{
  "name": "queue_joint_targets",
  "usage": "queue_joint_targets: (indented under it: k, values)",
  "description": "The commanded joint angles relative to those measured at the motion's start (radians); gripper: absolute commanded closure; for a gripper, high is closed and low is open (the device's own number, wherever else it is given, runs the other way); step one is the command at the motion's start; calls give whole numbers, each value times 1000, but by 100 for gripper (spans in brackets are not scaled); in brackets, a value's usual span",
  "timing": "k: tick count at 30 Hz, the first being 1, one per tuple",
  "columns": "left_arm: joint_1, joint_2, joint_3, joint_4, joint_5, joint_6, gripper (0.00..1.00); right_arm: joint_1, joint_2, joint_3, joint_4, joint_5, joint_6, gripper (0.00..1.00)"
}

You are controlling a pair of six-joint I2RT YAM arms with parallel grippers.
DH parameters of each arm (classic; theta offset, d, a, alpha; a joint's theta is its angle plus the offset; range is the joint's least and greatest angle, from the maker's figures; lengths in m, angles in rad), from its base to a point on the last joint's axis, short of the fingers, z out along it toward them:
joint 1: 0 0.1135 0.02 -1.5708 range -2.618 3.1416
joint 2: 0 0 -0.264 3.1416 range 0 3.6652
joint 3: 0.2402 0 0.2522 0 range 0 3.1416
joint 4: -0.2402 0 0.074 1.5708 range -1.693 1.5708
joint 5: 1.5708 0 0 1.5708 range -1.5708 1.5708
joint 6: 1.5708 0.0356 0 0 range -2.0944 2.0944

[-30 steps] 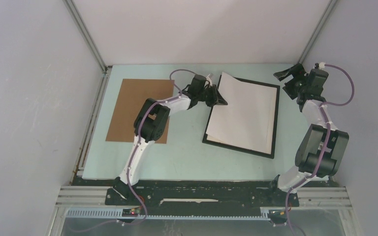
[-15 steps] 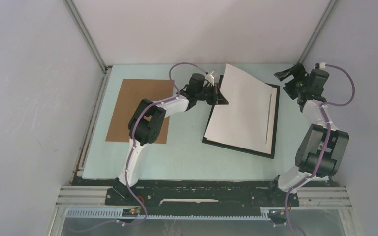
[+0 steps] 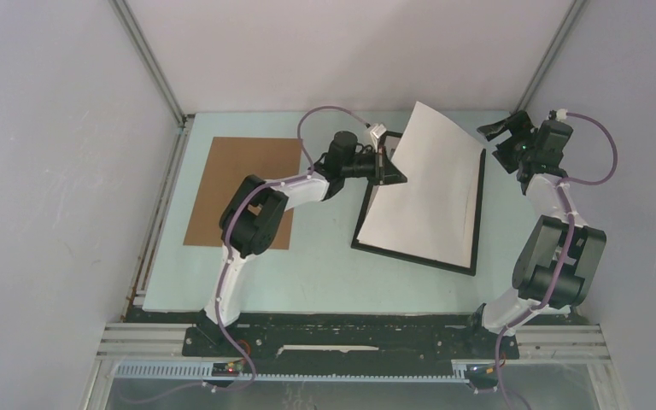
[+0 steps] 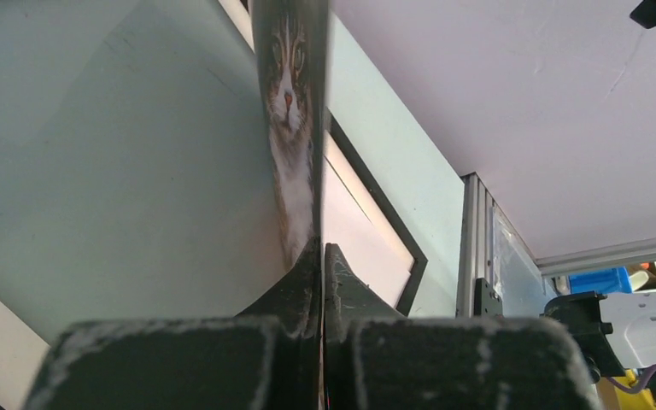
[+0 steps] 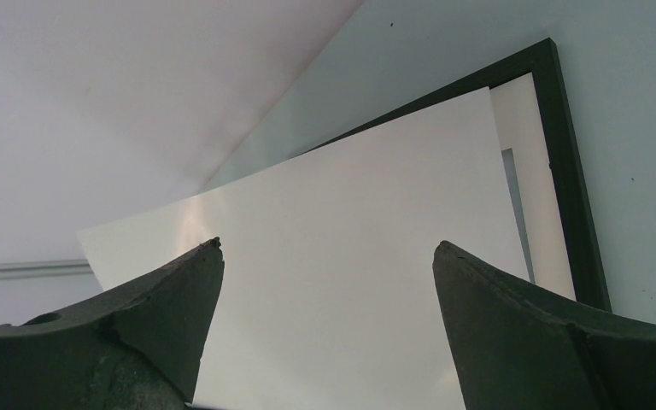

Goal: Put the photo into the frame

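A: What's new w/ the left gripper (image 3: 390, 166)?

B: It's no longer part-open beside the photo (image 3: 431, 184). We see it pinched tight on the sheet's left edge, and in the wrist view the print runs straight into the closed tips.

A: And the photo itself?

B: A sec ago it's flat, white back up, in the frame (image 3: 479, 213). Now its left side is hoisted and curling — the right edge is low, over the frame's right side. The cat face is on the underside, facing left.

A: So not seated?

B: Not by our reading. It's off the white mat sheet (image 5: 542, 171), so we take this as a lift to re-seat or turn it — can't tell which. It needs to come down square inside the black edge.

A: Right gripper (image 3: 500, 130)?

B: Jaws spread wide, holding nothing, hovering by the frame's far right corner. The brown cardboard board (image 3: 239, 188) lies well apart to the left.
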Motion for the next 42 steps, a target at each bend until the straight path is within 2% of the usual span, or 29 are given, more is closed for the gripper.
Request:
queue_joint_targets:
  k: [1,9,13,17,24,31,42]
  values:
    - [4,-103,-81,140,38,-9,100,-9,0,-1,20,-9,0,0]
    - [6,-134,-175,260,60,-79,100,-14,-12,0,26,-7,7,0]
    - [7,-122,-171,289,85,-106,100,-27,-56,-1,8,4,0,0]
    - [16,-140,-222,410,97,-161,100,-52,-113,-1,-17,15,-10,0]
    - [20,-86,-203,544,130,-298,100,-76,-216,-5,-75,31,-29,0]
    - [25,-33,-153,531,119,-341,100,-84,-233,-32,-45,18,-10,0]
    - [22,55,-7,343,73,-311,100,-94,-217,-41,-45,11,-12,0]
